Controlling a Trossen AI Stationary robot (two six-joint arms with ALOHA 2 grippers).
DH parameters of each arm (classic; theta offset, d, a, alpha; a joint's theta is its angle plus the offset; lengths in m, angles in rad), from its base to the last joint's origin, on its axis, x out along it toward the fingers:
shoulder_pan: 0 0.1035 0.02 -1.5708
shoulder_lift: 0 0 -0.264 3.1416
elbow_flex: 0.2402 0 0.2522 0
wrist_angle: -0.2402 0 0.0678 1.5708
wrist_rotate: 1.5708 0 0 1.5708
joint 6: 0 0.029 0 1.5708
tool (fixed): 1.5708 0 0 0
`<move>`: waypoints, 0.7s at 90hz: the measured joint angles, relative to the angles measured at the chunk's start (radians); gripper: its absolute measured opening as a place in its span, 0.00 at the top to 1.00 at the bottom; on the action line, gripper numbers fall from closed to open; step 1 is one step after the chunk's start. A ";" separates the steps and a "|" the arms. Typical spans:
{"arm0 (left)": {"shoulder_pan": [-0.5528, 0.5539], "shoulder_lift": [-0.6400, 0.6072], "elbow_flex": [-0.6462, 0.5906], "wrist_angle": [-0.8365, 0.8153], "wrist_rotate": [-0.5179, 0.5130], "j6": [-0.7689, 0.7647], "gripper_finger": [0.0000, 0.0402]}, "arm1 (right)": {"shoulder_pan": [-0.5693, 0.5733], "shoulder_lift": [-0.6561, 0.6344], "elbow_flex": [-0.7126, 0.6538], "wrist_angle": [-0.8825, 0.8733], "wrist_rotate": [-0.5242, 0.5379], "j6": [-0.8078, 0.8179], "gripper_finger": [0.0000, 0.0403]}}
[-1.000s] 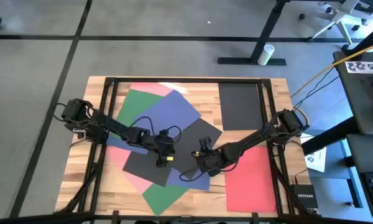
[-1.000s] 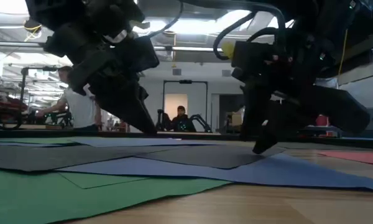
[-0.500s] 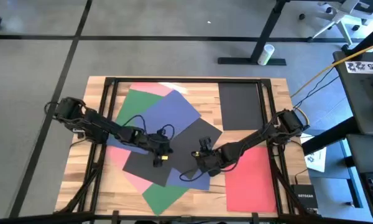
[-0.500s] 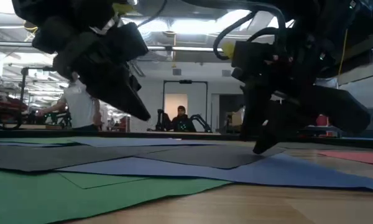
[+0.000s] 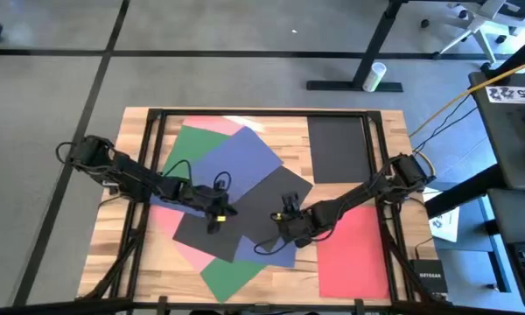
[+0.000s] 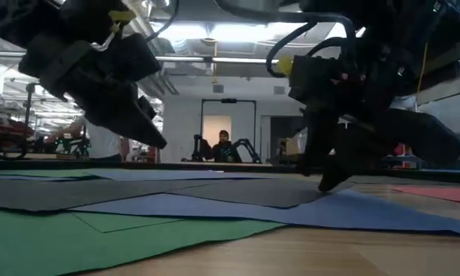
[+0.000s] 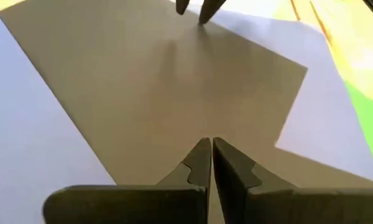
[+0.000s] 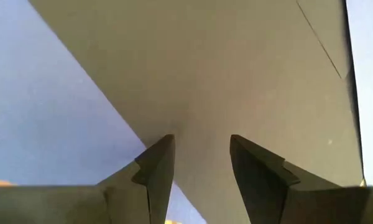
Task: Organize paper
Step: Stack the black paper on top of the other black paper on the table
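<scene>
Both arms reach over the fanned paper [image 5: 245, 166] in the middle of the bench [image 5: 394, 280]. The left pincer [image 5: 213, 219] hangs clenched above the black sheet [image 5: 245, 214]. The right pincer [image 5: 288, 229] presses that sheet's edge, fingers spread

A: What do the things lie on?

B: A wooden desk [image 5: 394, 149] with a black frame [image 5: 261, 112] around its edge. It stands on a grey floor [image 5: 201, 79] with dark lines on it.

A: What is that white thing on the floor?

B: A small white cup [image 5: 374, 76], lying beside the black foot of another desk.

A: Is there more at the side?

B: Yes, an office chair [image 5: 481, 26] in the corner, and a yellow cable [image 5: 446, 109] near it.

A: Is anyone in the room?

B: One person in a white shirt [image 6: 100, 138] stands far back. Another person [image 6: 223, 146] sits by a doorway [image 6: 216, 126].
</scene>
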 joint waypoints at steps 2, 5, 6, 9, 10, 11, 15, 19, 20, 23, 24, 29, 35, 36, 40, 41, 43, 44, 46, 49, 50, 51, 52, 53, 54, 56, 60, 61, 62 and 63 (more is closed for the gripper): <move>0.000 0.000 -0.003 0.018 0.002 0.002 1.00 | 0.000 0.000 0.000 0.001 -0.009 0.000 0.64; 0.000 0.000 -0.008 0.043 0.006 0.004 1.00 | 0.000 0.000 0.000 0.003 -0.025 0.000 0.64; 0.000 0.000 -0.009 0.048 0.007 0.005 1.00 | 0.000 0.000 0.000 0.004 -0.031 0.000 0.64; 0.000 0.000 -0.013 0.069 0.012 0.006 1.00 | 0.000 -0.001 0.000 0.004 -0.046 0.000 0.64; 0.000 0.000 -0.015 0.075 0.015 0.006 1.00 | 0.000 -0.001 0.000 0.004 -0.049 0.000 0.64; 0.000 0.000 -0.016 0.080 0.017 0.007 1.00 | 0.000 -0.001 0.000 0.004 -0.052 0.000 0.64; 0.000 0.000 -0.022 0.095 0.025 0.009 1.00 | 0.000 -0.001 0.000 0.004 -0.059 -0.003 0.64; 0.000 0.000 -0.024 0.103 0.028 0.010 1.00 | 0.000 -0.001 0.001 0.003 -0.064 -0.003 0.64; 0.000 0.000 -0.025 0.105 0.028 0.010 1.00 | 0.000 -0.001 0.001 0.003 -0.064 -0.003 0.64; 0.000 0.000 -0.031 0.106 0.028 0.008 1.00 | 0.000 -0.001 0.001 0.003 -0.064 -0.004 0.64; 0.000 0.000 -0.034 0.106 0.028 0.007 1.00 | 0.000 -0.001 0.001 0.003 -0.065 -0.004 0.64; 0.000 0.001 -0.042 0.101 0.029 0.002 1.00 | 0.000 -0.001 0.001 0.002 -0.064 -0.008 0.64; 0.000 0.001 -0.052 0.111 0.028 -0.012 1.00 | 0.000 -0.001 0.001 -0.002 -0.061 -0.010 0.64; 0.000 0.001 -0.053 0.111 0.028 -0.014 1.00 | 0.000 -0.001 0.001 -0.002 -0.059 -0.010 0.64; 0.000 0.001 -0.056 0.112 0.029 -0.019 1.00 | 0.000 -0.001 0.001 -0.002 -0.053 -0.011 0.64; 0.001 0.001 -0.057 0.112 0.028 -0.020 1.00 | 0.000 -0.001 0.001 -0.002 -0.052 -0.011 0.64; 0.001 0.001 -0.059 0.111 0.028 -0.021 1.00 | 0.000 -0.001 0.001 -0.003 -0.050 -0.011 0.64; 0.001 0.001 -0.059 0.111 0.028 -0.021 1.00 | 0.000 -0.001 0.001 -0.003 -0.049 -0.011 0.64; 0.001 0.001 -0.060 0.111 0.028 -0.022 1.00 | 0.000 -0.001 0.001 -0.003 -0.048 -0.011 0.64; 0.001 0.001 -0.062 0.112 0.028 -0.024 1.00 | 0.000 -0.001 0.001 -0.005 -0.047 -0.011 0.64; 0.001 0.001 -0.062 0.112 0.028 -0.025 1.00 | 0.000 -0.001 0.001 -0.005 -0.047 -0.011 0.64; 0.001 0.001 -0.063 0.111 0.028 -0.025 1.00 | 0.000 -0.001 0.001 -0.005 -0.047 -0.011 0.64; 0.001 0.001 -0.063 0.111 0.028 -0.026 1.00 | 0.000 -0.001 0.001 -0.005 -0.047 -0.011 0.64; 0.001 0.001 -0.063 0.110 0.028 -0.027 1.00 | 0.000 -0.001 0.001 -0.005 -0.047 -0.011 0.64; 0.001 0.001 -0.063 0.110 0.028 -0.027 1.00 | 0.000 -0.001 0.001 -0.005 -0.047 -0.011 0.64; 0.001 0.001 -0.063 0.110 0.029 -0.029 1.00 | 0.000 -0.001 0.001 -0.005 -0.047 -0.011 0.64; 0.001 0.001 -0.063 0.110 0.028 -0.035 1.00 | 0.000 -0.001 0.001 -0.005 -0.047 -0.011 0.64; 0.001 0.001 -0.063 0.110 0.028 -0.035 1.00 | 0.000 -0.001 0.001 -0.005 -0.047 -0.011 0.64; 0.001 0.001 -0.063 0.110 0.028 -0.037 1.00 | 0.000 -0.001 0.001 -0.005 -0.047 -0.011 0.64; 0.001 0.001 -0.063 0.111 0.028 -0.038 1.00 | 0.000 -0.001 0.001 -0.005 -0.047 -0.011 0.64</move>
